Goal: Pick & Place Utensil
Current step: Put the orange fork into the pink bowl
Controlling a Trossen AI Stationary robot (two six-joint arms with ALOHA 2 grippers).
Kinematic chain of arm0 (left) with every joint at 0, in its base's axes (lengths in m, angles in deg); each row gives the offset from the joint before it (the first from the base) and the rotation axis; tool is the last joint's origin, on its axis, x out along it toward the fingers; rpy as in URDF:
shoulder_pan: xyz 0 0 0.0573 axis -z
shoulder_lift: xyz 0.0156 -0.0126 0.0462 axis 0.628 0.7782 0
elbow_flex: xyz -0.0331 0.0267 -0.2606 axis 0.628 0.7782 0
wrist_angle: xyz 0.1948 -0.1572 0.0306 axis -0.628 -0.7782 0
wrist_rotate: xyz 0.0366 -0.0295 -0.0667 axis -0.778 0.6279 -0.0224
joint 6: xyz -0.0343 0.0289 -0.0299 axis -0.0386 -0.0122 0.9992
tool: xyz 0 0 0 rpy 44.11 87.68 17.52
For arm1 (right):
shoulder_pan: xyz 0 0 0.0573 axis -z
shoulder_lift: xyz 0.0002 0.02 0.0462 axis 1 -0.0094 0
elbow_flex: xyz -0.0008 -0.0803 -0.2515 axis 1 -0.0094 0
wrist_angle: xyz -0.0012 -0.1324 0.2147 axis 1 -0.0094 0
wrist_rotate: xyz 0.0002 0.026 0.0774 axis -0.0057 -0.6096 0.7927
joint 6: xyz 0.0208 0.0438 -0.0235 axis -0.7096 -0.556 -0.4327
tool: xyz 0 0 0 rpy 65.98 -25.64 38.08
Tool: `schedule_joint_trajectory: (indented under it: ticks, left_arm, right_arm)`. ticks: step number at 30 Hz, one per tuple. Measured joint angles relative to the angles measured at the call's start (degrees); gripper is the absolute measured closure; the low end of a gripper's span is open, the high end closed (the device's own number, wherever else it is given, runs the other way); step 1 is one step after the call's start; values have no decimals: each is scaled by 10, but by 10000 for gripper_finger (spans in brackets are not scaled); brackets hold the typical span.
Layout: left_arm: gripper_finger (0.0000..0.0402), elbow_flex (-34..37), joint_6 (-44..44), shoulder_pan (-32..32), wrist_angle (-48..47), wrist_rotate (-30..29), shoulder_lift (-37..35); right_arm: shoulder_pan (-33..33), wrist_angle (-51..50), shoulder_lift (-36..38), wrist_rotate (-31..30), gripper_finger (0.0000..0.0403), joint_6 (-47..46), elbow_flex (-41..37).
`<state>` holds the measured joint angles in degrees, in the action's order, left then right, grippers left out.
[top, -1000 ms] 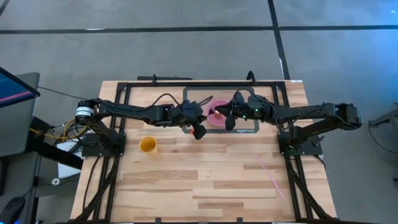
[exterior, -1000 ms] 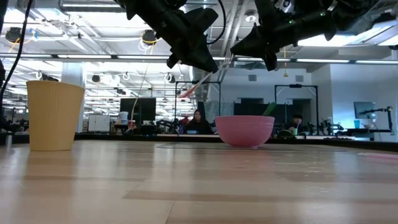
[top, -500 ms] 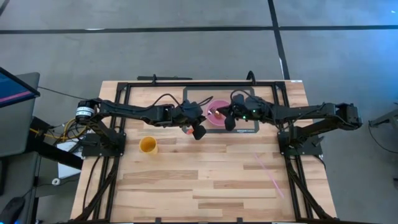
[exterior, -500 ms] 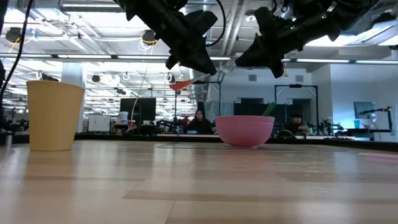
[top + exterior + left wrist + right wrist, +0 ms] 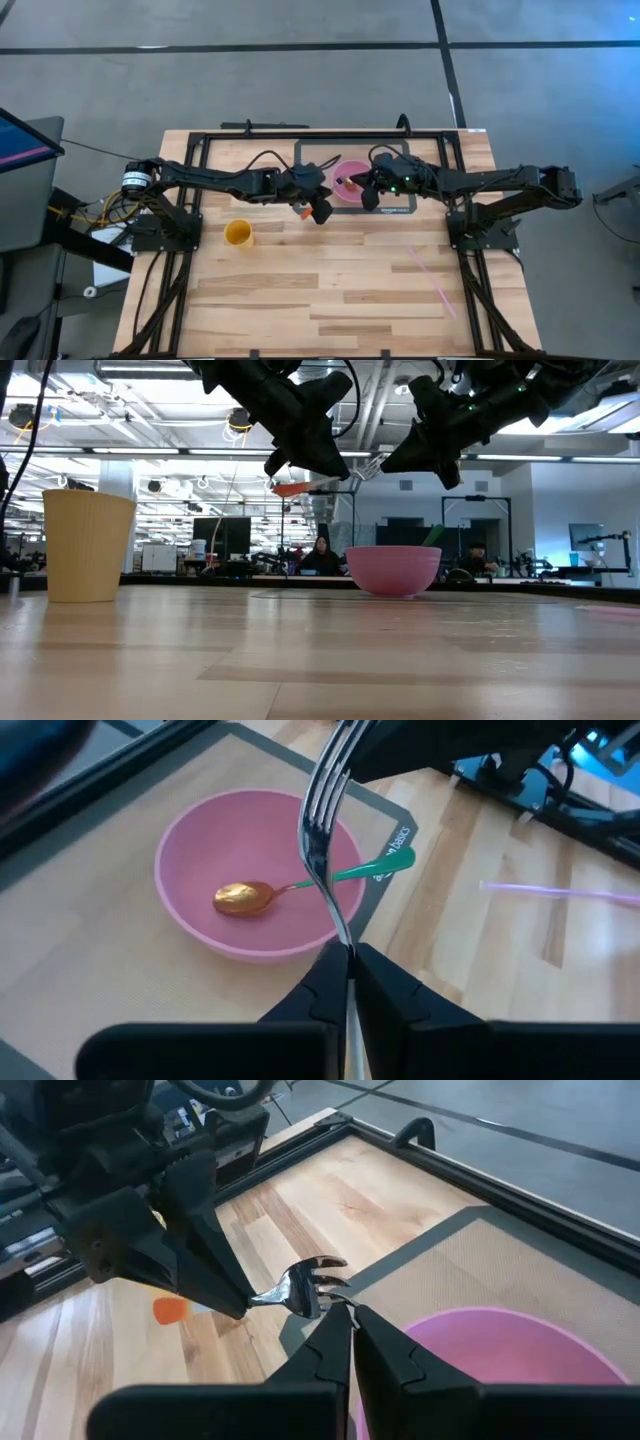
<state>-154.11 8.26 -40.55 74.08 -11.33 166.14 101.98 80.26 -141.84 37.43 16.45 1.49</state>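
My left end effector hangs above the table, just left of the pink bowl, its fingers pinching the shaft of a metal fork with an orange handle end. My right end effector meets it from the right, over the bowl's left rim, fingers pressed together with their tips at the fork's tines; I cannot tell whether they grip them. The fork lies almost level in the air between both. Inside the bowl rests a spoon with a gold head and green handle. A yellow cup stands nearer, to the left. A pink straw lies on the right.
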Motion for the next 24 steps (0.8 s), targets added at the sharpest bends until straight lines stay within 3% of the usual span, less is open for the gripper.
schedule_joint_trajectory:
  ticks: [7, 13, 24]
  left_arm:
    - [394, 0, 75, -33, -3, 86, 0]
    - [396, -2, 142, -81, -5, 167, -1]
    - [397, -2, 225, -152, -8, 246, 37]
  right_arm:
    - [0, -17, 0, 0, 397, 0, 0]
    - [1, -45, -2, -6, 358, 18, 0]
    - [0, -103, -1, -5, 314, 37, -1]
